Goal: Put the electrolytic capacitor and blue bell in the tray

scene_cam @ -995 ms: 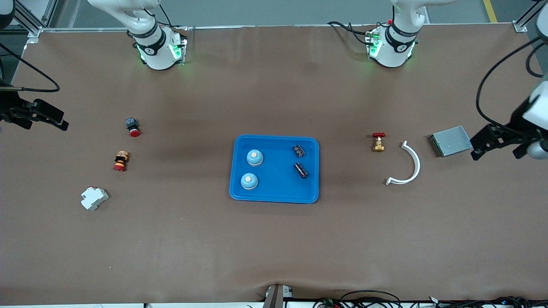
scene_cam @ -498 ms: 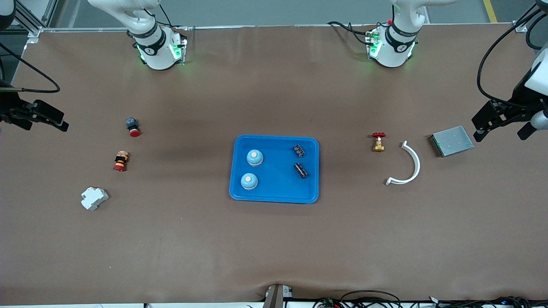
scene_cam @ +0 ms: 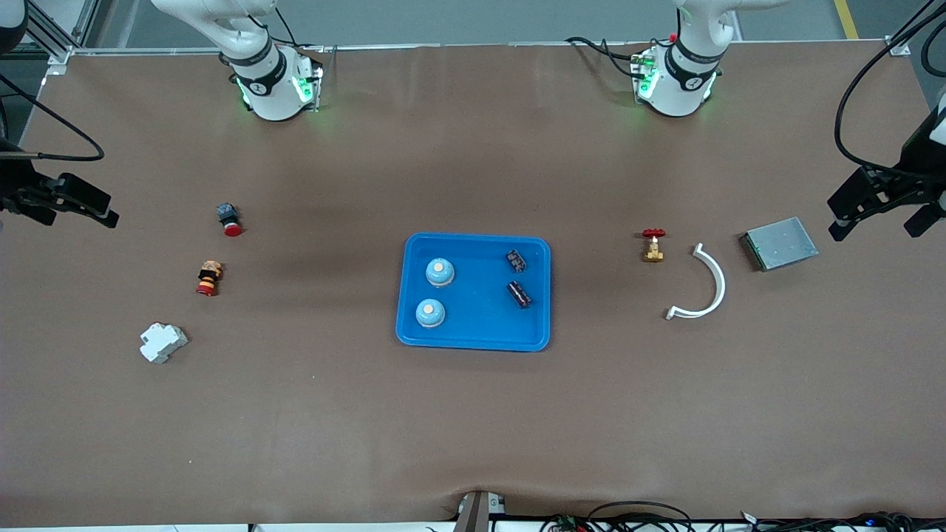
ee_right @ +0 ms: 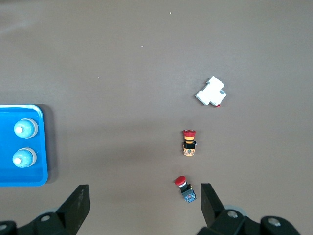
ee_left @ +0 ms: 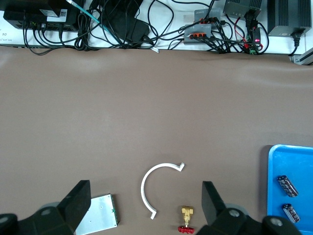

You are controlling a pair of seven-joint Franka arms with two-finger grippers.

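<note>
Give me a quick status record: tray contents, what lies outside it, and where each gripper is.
tray: mid-table
in tray: two blue bells; two capacitors
toward right arm's end: two red push buttons, white breaker
toward left arm's end: brass valve, white curved strip, grey metal box
left gripper: open, empty, raised at its table end
right gripper: open, empty, raised at its table end

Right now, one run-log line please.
tray: two blue bells, two capacitors inside | left gripper: open, empty | right gripper: open, empty | task: looks complete
</note>
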